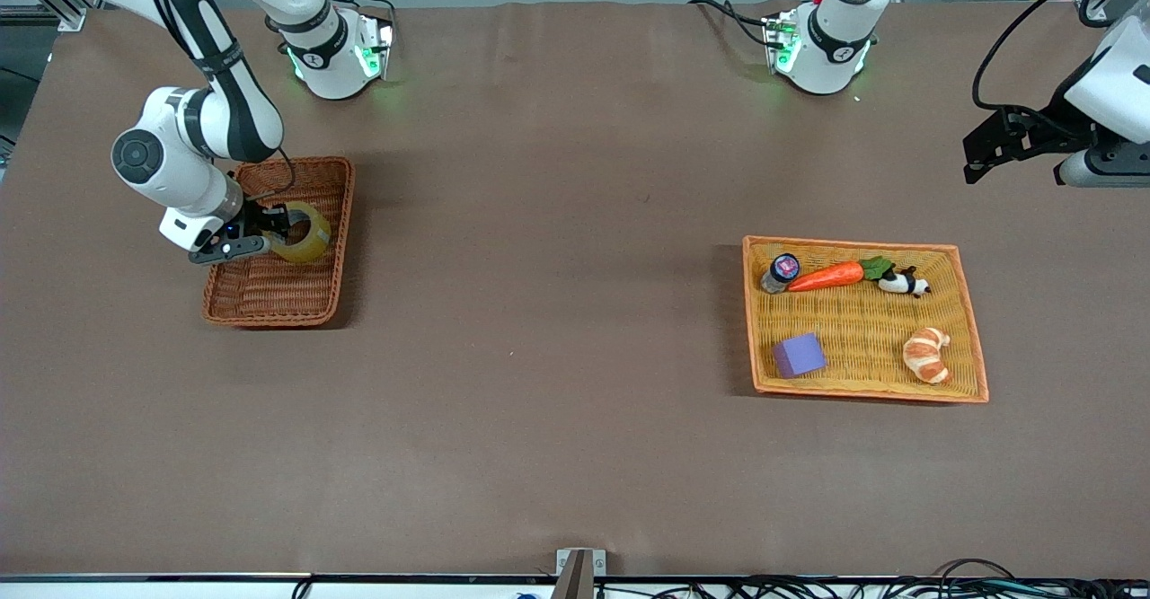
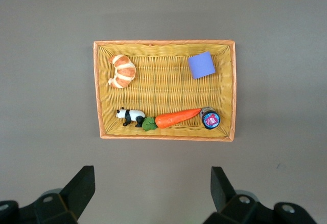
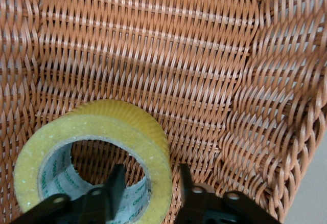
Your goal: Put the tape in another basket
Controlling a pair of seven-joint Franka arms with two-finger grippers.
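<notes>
The tape [image 1: 305, 233], a yellowish ring with a grey core, lies in the reddish-brown basket [image 1: 269, 316] at the right arm's end of the table. My right gripper [image 1: 269, 233] is down in that basket at the tape. In the right wrist view the tape [image 3: 102, 121] rests on the basket's woven floor [image 3: 179, 55]. My right gripper [image 3: 150, 173] is open, one finger inside the ring and one outside, with a small gap on each side of the tape's wall. My left gripper [image 1: 975, 163] is open and empty and waits high over the left arm's end of the table; it also shows in its wrist view [image 2: 153, 175].
A wider orange-yellow tray [image 1: 862, 394] lies toward the left arm's end, and shows in the left wrist view [image 2: 163, 44]. It holds a purple cube [image 1: 799, 354], a croissant [image 1: 927, 355], a carrot [image 1: 827, 277], a toy panda [image 1: 903, 284] and a small jar [image 1: 782, 271].
</notes>
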